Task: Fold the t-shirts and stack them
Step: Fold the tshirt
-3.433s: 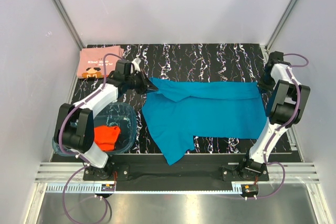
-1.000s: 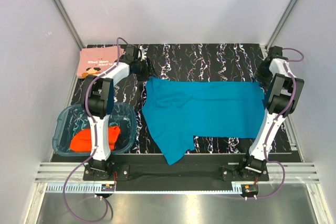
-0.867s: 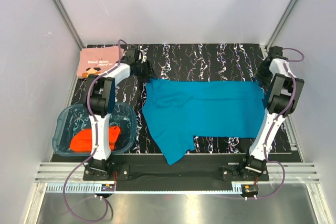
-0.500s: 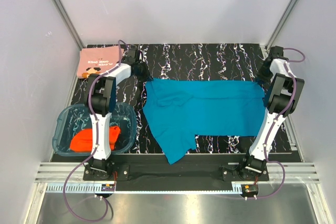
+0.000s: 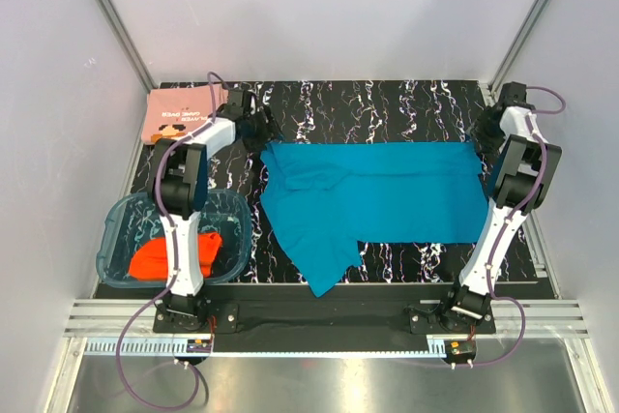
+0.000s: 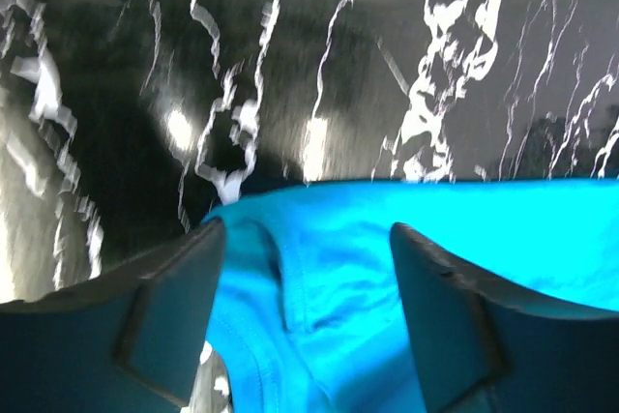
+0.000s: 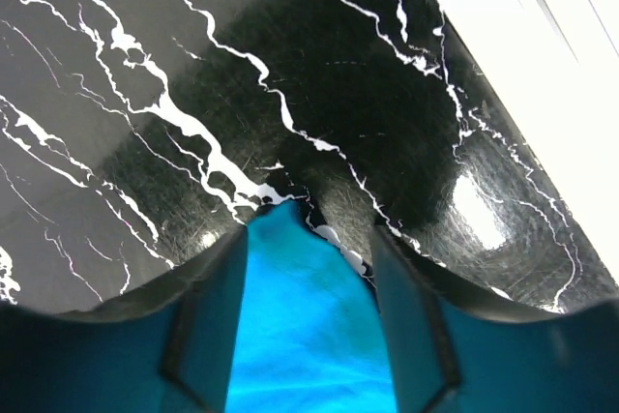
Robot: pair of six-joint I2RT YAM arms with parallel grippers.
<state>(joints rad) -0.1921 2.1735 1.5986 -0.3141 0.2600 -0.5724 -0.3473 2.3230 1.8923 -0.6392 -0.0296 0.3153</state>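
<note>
Teal t-shirt [image 5: 377, 195] lies spread across the middle of the bench [image 5: 387, 103], one sleeve trailing toward the near edge; orange-red t-shirt [image 5: 164, 256] is bunched in the clear tub [image 5: 121, 220] at near left; pink printed t-shirt [image 5: 179, 113] sits folded at the far left corner. My left gripper [image 6: 308, 311] is at the teal shirt's far left corner, my right gripper [image 7: 309, 321] at its far right corner. Both sets of fingers are spread, cloth lying between them, not pinched. Judgement: thin, limp knit, light, will sag and drag; best taken at corner hems, both ends together, so the edge lifts straight. The overhead view gives the whole layout and wrinkling near the left sleeve. The wrist views show the hem seam and the gap either side of the cloth.
</note>
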